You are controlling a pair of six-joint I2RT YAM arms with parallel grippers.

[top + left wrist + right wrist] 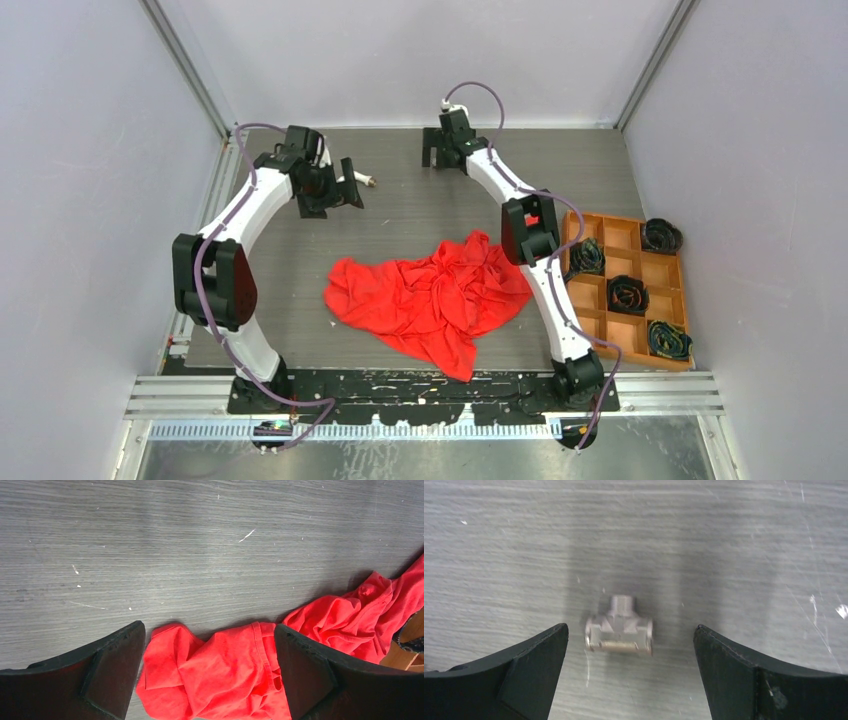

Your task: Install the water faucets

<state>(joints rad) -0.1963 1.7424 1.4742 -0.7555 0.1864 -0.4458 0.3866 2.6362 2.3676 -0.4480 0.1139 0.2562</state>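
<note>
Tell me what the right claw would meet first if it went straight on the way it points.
Likely the small grey fitting on the table, lying between the open fingers of the right claw; distance unclear.

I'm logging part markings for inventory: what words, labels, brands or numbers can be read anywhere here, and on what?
None can be read.
The grey metal fitting shows no stamp, though it is blurred.
The orange tray, red cloth and table carry no print.
</note>
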